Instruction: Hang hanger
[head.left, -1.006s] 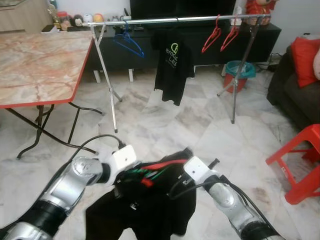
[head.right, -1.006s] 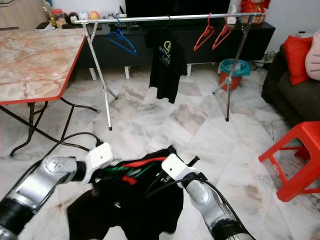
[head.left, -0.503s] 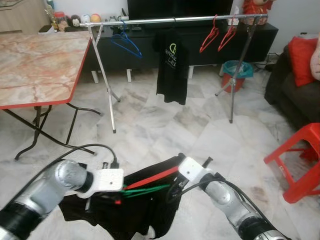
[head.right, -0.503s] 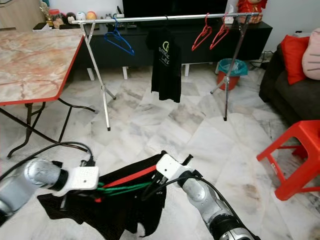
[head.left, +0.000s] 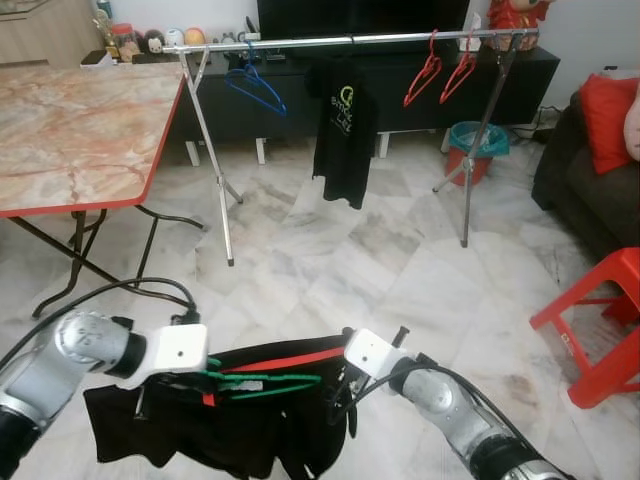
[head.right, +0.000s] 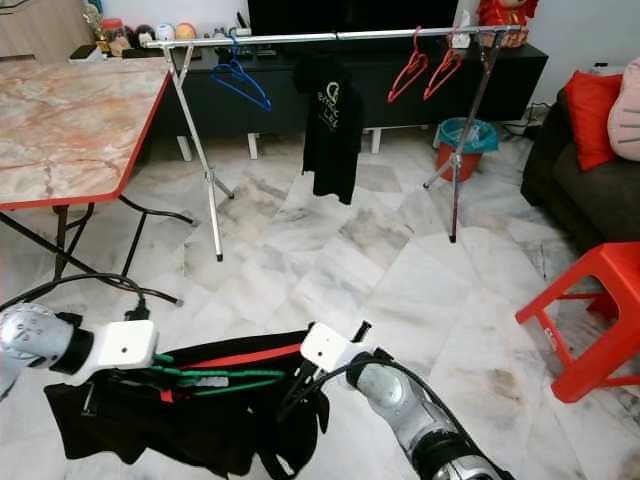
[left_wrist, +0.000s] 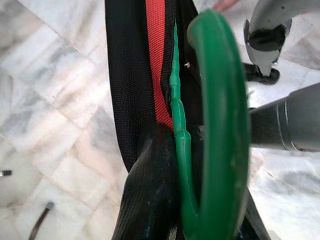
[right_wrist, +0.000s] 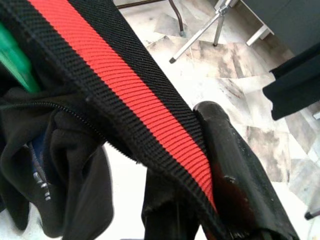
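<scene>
garment (head.left: 200, 420) stretched wider, shirt (head.left: 344, 140) (logo unreadable)

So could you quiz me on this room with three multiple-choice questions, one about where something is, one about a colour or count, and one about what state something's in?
1. Where does the black T-shirt hang?
A. On the rail, between the blue hanger and the red hangers
B. Over the red stool
C. On the marble table

2. What colour is the hanger at the left gripper?
A. Blue
B. Green
C. White

3. How is the black garment with the red band held?
A. Lying flat on the floor
B. Stretched between both grippers
C. Folded on the sofa

Answers: 1 A, it hangs mid-rail with the blue hanger on one side and the red ones on the other. 2 B, the left wrist view shows green plastic. 3 B, the right gripper holds one end and the left the other.
</scene>
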